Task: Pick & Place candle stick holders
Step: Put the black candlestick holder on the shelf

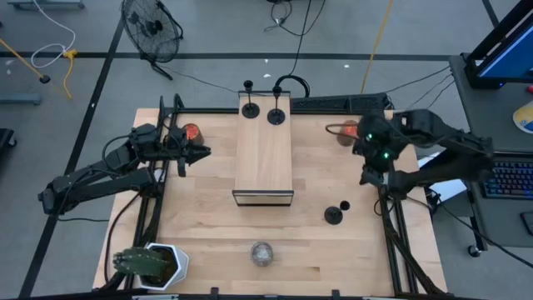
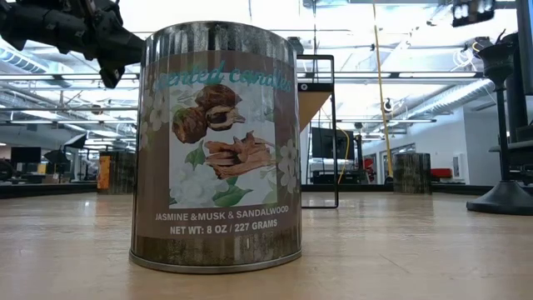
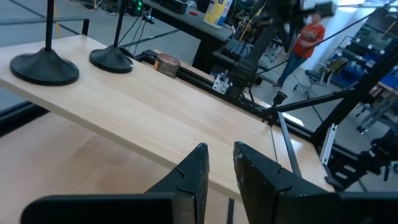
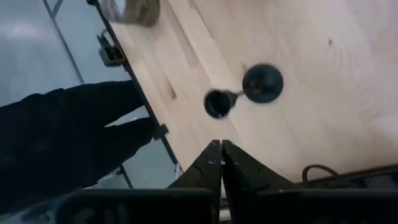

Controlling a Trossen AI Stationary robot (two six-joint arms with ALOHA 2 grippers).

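Jaws on the right gripper are pressed together with nothing between them, hanging above the one candle stick holder that stands on the bare table, toward five o'clock from the raised wooden board. That holder looks light and rigid, probably metal: a flat round disc base with a thin upright stem and a small cup on top, so it should tip easily if nudged sideways, and its dark finish may be slippery. The stem, seen from above in the right wrist view, seems the natural place to take hold, pinched low enough that the base does not swing; the jaws would have to part first. Two more holders stand at the twelve o'clock end of the board. At nine o'clock from the board, the left gripper waits with its jaws a narrow slit apart, empty, pointing across the board with those two holders off to one side.
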